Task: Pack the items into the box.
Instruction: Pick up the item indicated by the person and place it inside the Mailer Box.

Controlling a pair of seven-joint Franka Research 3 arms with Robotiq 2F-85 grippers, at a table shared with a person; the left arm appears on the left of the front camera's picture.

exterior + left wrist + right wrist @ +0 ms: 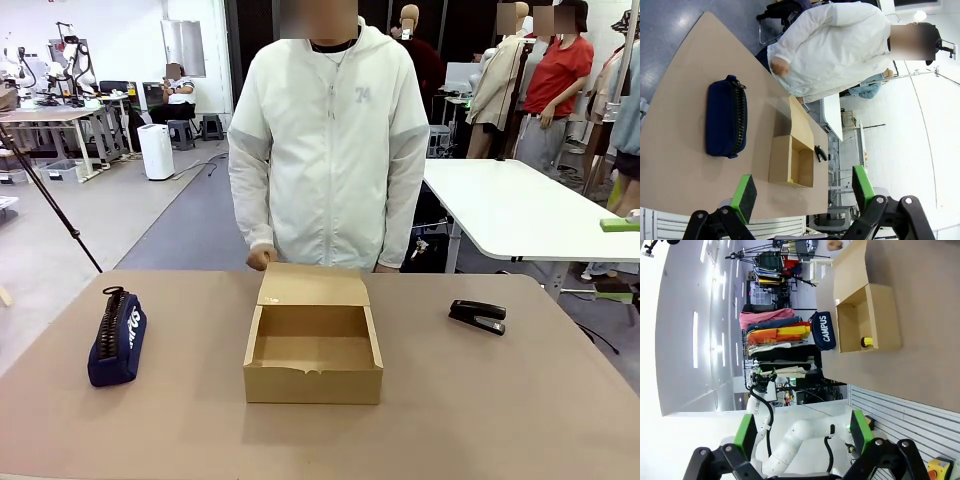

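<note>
Brown table (520, 410): open box (313, 385) between pencil case (115, 342) and stapler (478, 316).

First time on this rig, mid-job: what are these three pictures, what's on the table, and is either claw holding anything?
One picture looks across the table at a person standing at the far side. The other two come from cameras on the robot arms' wrists: one looks past the left gripper, one past the right gripper. Both are open and hold nothing. On the table lie a navy pencil case, an open cardboard box in the middle, and a black stapler.
</note>
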